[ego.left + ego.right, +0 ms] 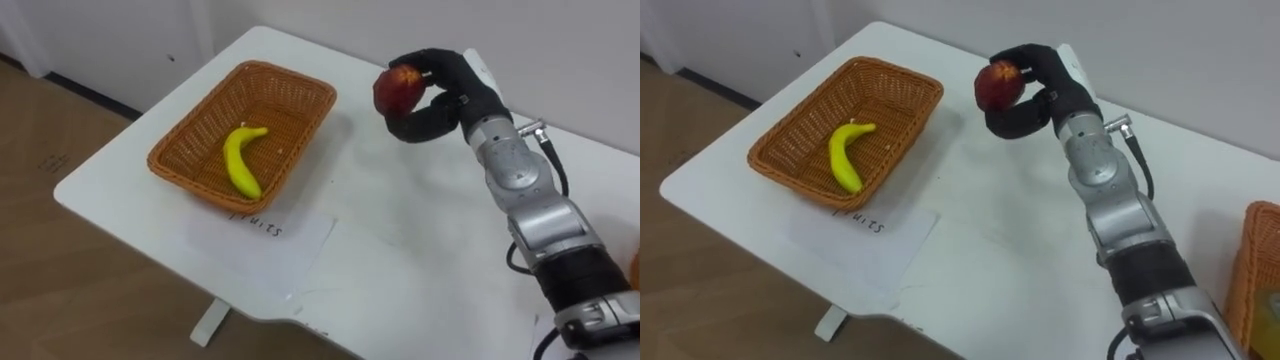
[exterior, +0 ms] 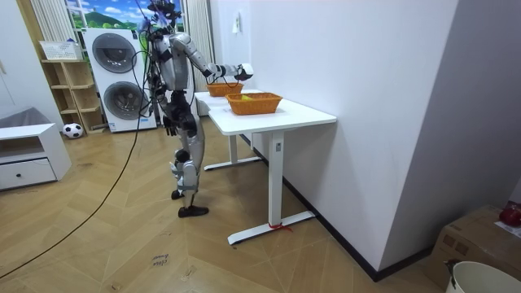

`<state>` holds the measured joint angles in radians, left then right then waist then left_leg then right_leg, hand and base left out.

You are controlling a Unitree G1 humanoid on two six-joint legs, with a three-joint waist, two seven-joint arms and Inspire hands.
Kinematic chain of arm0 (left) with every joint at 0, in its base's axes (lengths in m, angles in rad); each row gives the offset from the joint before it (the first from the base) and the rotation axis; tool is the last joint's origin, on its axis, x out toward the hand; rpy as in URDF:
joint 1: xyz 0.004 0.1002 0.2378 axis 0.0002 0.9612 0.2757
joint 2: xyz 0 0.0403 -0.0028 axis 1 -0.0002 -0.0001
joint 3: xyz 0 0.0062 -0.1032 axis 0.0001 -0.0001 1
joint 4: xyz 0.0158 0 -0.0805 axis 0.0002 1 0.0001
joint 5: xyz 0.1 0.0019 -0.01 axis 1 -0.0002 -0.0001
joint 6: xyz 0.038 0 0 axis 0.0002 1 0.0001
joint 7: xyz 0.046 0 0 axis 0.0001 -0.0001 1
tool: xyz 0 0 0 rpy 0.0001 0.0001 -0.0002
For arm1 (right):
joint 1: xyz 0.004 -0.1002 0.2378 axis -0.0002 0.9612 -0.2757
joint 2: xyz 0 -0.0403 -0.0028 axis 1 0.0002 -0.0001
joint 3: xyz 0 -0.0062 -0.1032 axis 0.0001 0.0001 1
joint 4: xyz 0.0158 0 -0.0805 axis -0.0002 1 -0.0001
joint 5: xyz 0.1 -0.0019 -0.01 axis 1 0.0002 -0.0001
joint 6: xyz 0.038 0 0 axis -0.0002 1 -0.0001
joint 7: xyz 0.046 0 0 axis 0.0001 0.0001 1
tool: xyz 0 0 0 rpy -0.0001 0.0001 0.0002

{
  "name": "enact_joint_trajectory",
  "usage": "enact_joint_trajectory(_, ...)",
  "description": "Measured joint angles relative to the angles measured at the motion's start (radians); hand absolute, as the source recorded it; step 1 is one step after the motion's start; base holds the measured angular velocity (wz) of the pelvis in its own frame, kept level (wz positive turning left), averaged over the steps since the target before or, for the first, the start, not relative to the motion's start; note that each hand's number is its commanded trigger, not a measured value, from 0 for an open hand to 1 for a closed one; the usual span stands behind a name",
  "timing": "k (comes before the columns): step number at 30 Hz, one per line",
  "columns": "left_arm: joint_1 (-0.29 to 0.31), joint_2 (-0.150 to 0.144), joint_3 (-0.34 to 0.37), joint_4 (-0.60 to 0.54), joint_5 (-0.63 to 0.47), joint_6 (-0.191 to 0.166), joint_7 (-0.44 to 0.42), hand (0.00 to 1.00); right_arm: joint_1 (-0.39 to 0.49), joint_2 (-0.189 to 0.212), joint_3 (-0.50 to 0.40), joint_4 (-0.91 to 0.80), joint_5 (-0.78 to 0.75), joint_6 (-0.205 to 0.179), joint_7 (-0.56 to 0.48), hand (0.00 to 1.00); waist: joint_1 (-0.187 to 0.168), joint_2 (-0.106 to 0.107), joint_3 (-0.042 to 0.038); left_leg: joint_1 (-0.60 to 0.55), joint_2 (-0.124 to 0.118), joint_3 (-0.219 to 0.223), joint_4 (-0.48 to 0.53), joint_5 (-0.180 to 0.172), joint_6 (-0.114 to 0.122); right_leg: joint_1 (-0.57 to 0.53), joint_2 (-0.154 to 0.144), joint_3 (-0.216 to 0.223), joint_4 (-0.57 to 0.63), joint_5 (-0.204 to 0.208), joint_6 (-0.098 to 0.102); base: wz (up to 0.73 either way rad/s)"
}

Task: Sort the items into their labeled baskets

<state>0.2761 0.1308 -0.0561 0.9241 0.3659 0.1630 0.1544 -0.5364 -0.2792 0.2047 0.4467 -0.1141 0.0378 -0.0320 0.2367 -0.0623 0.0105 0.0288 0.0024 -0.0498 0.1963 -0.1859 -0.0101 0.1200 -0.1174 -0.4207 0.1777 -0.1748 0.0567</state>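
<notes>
Apple [image 1: 397, 88] sits clamped in the curled right hand [image 1: 455, 90], in the air above the surface [image 1: 400, 250], near the fruit basket [image 1: 180, 170] that holds a banana [image 1: 241, 160]. If released too early, it could fall outside and roll off. Being round, it shows no long axis. The left hand [image 2: 168, 124] hangs low; its state I cannot tell.

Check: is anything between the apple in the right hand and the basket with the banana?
Nothing visible. The right hand holds the apple above bare table, just right of the basket; the banana lies inside, leaving free room beside it.
</notes>
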Motion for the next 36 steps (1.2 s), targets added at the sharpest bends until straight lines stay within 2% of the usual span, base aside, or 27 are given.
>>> enact_joint_trajectory(6, -0.005, 0.001, 0.006, -0.004, 0.001, 0.001, -0.01, 0.0, 0.0, 0.001, 0.0, -0.007, 0.006, 0.001, -0.018, 1.0, 0.024, -0.002, 0.0, 0.0, -0.001, -0.01, 0.001, 0.0, 0.0, 0.001, 0.0, -0.002, -0.003, 0.0, 0.0, 0.05)
enact_joint_trajectory(12, -0.004, 0.008, 0.013, -0.008, 0.012, 0.001, -0.01, 0.0, -0.001, 0.0, 0.0, -0.007, 0.035, 0.001, -0.045, 1.0, 0.039, -0.011, 0.0056, -0.003, -0.004, -0.028, 0.002, 0.0, 0.0, 0.009, 0.0, -0.022, -0.007, -0.001, 0.001, 0.08)
enact_joint_trajectory(19, 0.008, 0.018, 0.035, -0.025, 0.022, 0.002, -0.013, 0.0, -0.001, 0.0, 0.014, -0.007, 0.028, 0.008, -0.053, 1.0, 0.066, -0.016, 0.004, -0.004, -0.007, -0.036, 0.003, 0.0, 0.0, 0.014, -0.003, -0.031, -0.007, -0.003, 0.004, 0.03)
enact_joint_trajectory(24, 0.023, 0.03, 0.051, -0.044, 0.029, 0.002, -0.045, 0.0, -0.002, 0.0, 0.022, -0.009, 0.028, 0.008, -0.053, 1.0, 0.074, -0.022, 0.0002, -0.018, -0.01, -0.056, 0.009, 0.0, 0.0, 0.014, -0.004, -0.055, -0.007, -0.003, 0.004, 0.13)
enact_joint_trajectory(29, 0.041, 0.039, 0.054, -0.059, 0.076, 0.002, -0.083, 0.0, -0.002, 0.0, 0.026, -0.009, 0.03, 0.009, -0.05, 1.0, 0.073, -0.026, -0.0025, -0.018, -0.02, -0.076, 0.011, 0.003, 0.004, 0.026, -0.013, -0.077, -0.002, -0.007, 0.011, 0.15)
enact_joint_trajectory(32, 0.048, 0.039, 0.053, -0.063, 0.083, 0.001, -0.099, 0.0, -0.001, 0.0, 0.035, -0.008, 0.03, 0.009, -0.05, 1.0, 0.073, -0.025, -0.0017, -0.006, -0.035, -0.089, 0.01, 0.007, 0.011, 0.039, -0.029, -0.077, 0.009, -0.016, 0.026, 0.17)
enact_joint_trajectory(36, 0.05, 0.042, 0.053, -0.062, 0.084, 0.001, -0.106, 0.0, -0.001, 0.0, 0.051, -0.009, 0.025, 0.015, -0.037, 1.0, 0.089, -0.028, -0.0005, -0.004, -0.048, -0.092, 0.01, 0.01, 0.016, 0.044, -0.042, -0.088, 0.012, -0.019, 0.03, 0.05)
